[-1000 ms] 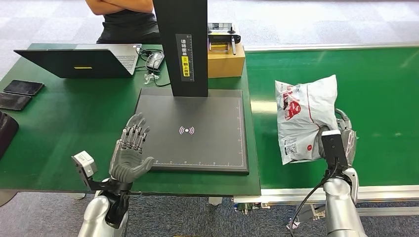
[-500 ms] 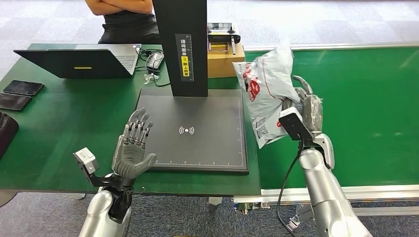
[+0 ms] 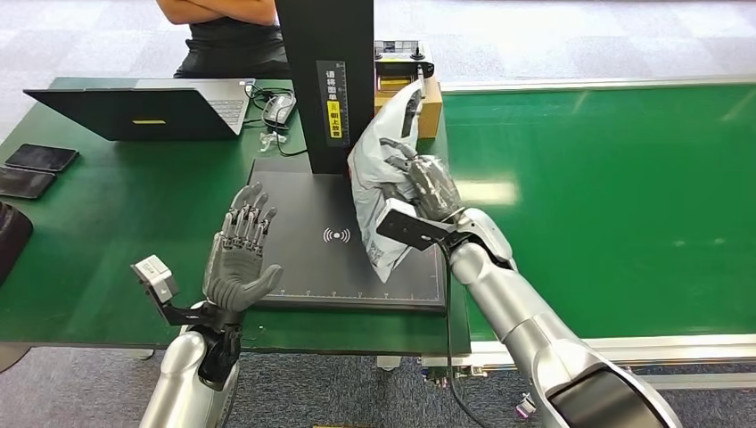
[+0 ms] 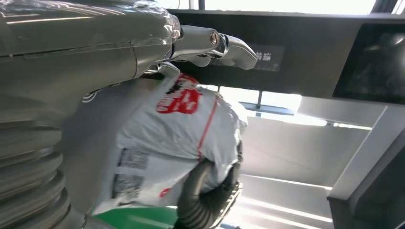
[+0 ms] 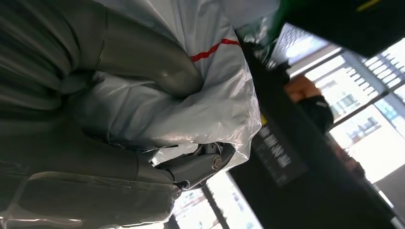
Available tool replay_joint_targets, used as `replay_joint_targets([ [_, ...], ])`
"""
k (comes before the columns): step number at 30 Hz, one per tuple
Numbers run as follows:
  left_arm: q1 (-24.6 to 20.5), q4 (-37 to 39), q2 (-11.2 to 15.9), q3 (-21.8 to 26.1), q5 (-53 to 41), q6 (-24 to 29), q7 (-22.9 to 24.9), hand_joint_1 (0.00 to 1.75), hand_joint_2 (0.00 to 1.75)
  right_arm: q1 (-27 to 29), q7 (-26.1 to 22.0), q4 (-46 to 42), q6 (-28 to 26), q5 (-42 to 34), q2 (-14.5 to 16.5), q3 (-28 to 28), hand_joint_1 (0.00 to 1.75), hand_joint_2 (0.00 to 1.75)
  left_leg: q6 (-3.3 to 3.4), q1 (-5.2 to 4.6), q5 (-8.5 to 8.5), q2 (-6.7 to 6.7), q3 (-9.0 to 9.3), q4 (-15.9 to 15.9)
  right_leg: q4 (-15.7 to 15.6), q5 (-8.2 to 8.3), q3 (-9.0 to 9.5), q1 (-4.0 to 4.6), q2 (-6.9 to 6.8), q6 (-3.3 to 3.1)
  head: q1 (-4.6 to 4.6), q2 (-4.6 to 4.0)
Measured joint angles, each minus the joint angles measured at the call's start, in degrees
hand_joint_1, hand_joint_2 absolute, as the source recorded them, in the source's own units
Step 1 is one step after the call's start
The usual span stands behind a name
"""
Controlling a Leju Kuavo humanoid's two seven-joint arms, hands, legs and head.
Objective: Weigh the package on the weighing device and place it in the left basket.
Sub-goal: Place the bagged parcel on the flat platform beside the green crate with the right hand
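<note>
So the white poly mailer package (image 3: 379, 187) is up in the air over the right half of the black scale platform (image 3: 303, 201), gripped by the right hand (image 3: 428, 189), whose fingers (image 3: 412, 171) are wrapped tight around its middle; the right wrist view shows the plastic bunched up inside that grip. The bag hangs with its long axis roughly upright, leaning a bit: top corner up near the black post (image 3: 325, 80) and the cardboard box (image 3: 408, 109), bottom corner pointing down at the platform just right of the white sensor mark (image 3: 336, 235). I can't say for sure whether that lower corner is touching the surface yet. The left hand (image 3: 239, 263) is way off on the other side, at the platform's left edge above the green desk (image 3: 107, 232), held upright, fingers apart, holding nothing. So the right hand is clearly the one doing the job here, and my guess is the coming move is further left, bringing the bag to the open left hand.
</note>
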Motion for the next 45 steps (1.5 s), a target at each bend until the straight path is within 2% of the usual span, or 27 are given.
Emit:
replay_joint_targets([
  [7,-0.7,0.6,0.4,0.1,0.3,0.4,-0.7,0.00,1.75,-0.1,-1.1,4.5,0.6,-2.2,2.7,6.5,1.75,1.75,0.00,-0.01,0.00,-0.01,-0.01,0.0,0.0,0.00,0.00,-0.01,-0.01,0.00,0.00,0.00],
  [19,-0.8,0.9,1.0,0.1,0.3,0.4,-0.7,0.00,1.75,-0.3,-1.1,7.0,1.0,-2.3,3.5,8.4,1.75,1.75,0.00,-0.02,0.00,-0.01,0.00,0.0,0.0,0.01,0.00,-0.02,-0.01,0.01,0.00,0.00],
  [32,-1.2,1.4,1.2,-0.6,0.4,0.3,-0.2,0.00,1.75,0.3,-0.3,7.2,8.5,-7.3,3.3,11.9,1.75,1.75,0.00,-0.01,0.00,0.01,0.04,0.0,0.0,0.01,0.00,-0.02,0.01,0.01,0.00,0.00],
  [37,-1.5,1.6,1.2,-0.7,0.6,0.0,0.2,0.00,1.75,0.7,-1.5,7.0,14.2,-10.4,2.8,12.1,1.75,1.75,0.00,-0.02,0.00,0.01,0.04,0.0,0.0,0.01,0.01,-0.02,0.01,0.01,0.00,0.00],
  [45,-2.2,2.3,1.2,-0.7,0.8,-0.1,0.4,0.00,1.75,2.5,-6.1,6.7,23.6,-14.9,2.5,12.3,1.75,1.75,0.00,-0.02,0.00,0.01,0.04,0.0,0.0,0.01,0.00,-0.02,0.01,0.00,0.00,0.00],
])
